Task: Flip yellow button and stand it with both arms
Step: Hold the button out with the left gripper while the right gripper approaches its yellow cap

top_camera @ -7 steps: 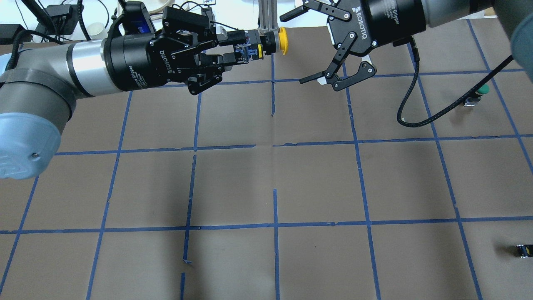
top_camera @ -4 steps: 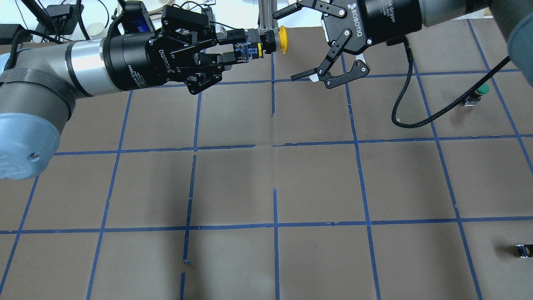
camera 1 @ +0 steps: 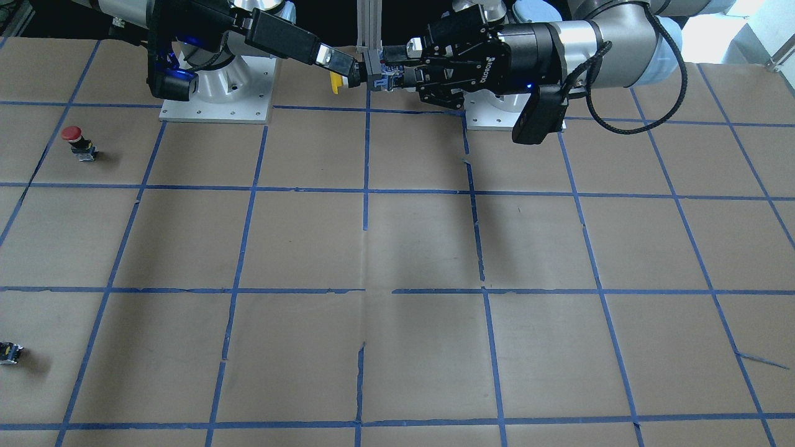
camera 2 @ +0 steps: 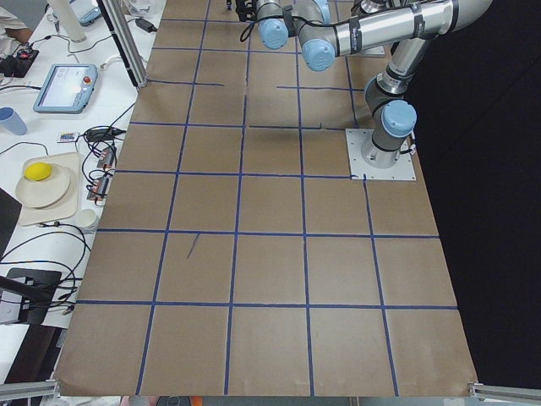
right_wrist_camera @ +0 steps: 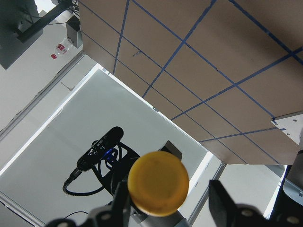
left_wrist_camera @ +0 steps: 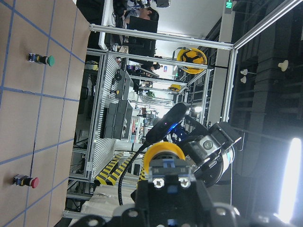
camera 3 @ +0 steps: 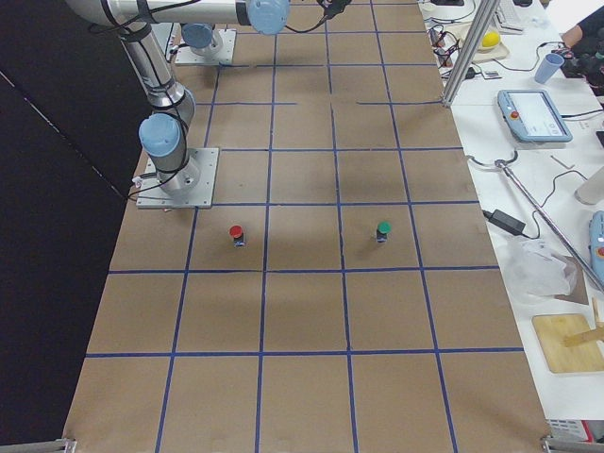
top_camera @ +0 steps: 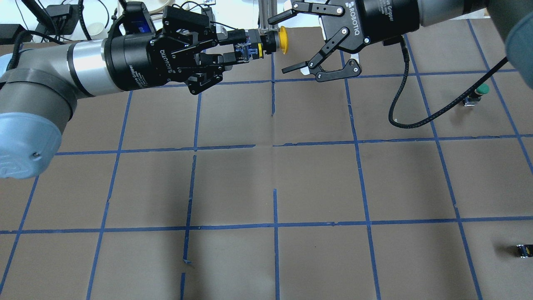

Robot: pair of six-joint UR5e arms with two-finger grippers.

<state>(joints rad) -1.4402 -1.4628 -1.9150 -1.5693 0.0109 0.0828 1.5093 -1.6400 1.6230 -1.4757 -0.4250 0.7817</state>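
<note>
My left gripper is shut on the black-grey body of the yellow button and holds it level in the air above the table's far edge, cap towards the right arm. My right gripper is open, with one finger on each side of the yellow cap and no contact visible. In the right wrist view the cap faces the camera between the two fingers. In the front view the button sits between both grippers. In the left wrist view the cap shows above my fingers.
A green-capped button stands at the right. A red-capped button stands near the right arm's base. Its small dark body shows at the near right edge of the top view. The brown mat has a blue tape grid.
My right gripper has moved left, still open, so its fingers now straddle the yellow cap. My left gripper has held still with the button.
</note>
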